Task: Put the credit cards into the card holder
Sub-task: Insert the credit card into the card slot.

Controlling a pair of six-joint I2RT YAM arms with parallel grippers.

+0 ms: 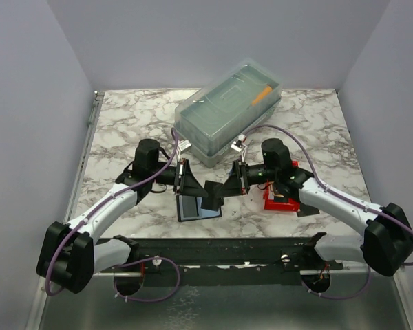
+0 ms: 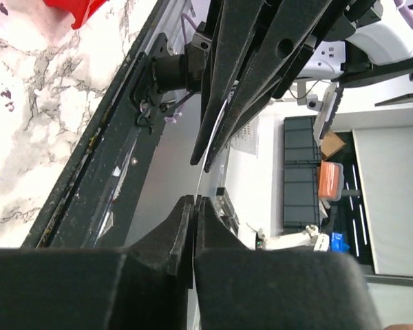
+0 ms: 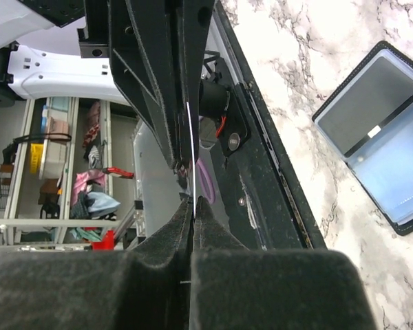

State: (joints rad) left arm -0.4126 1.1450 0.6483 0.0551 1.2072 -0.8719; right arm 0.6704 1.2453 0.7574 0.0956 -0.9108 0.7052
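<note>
Edges are the hold: left pincer and right pincer both clamp that thin, probably stiff, slick dark plastic credit card.

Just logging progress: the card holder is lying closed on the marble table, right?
Not quite. The card holder is lying open, not closed, on the marble table; the right wrist view shows its clear inner pockets facing up.
</note>
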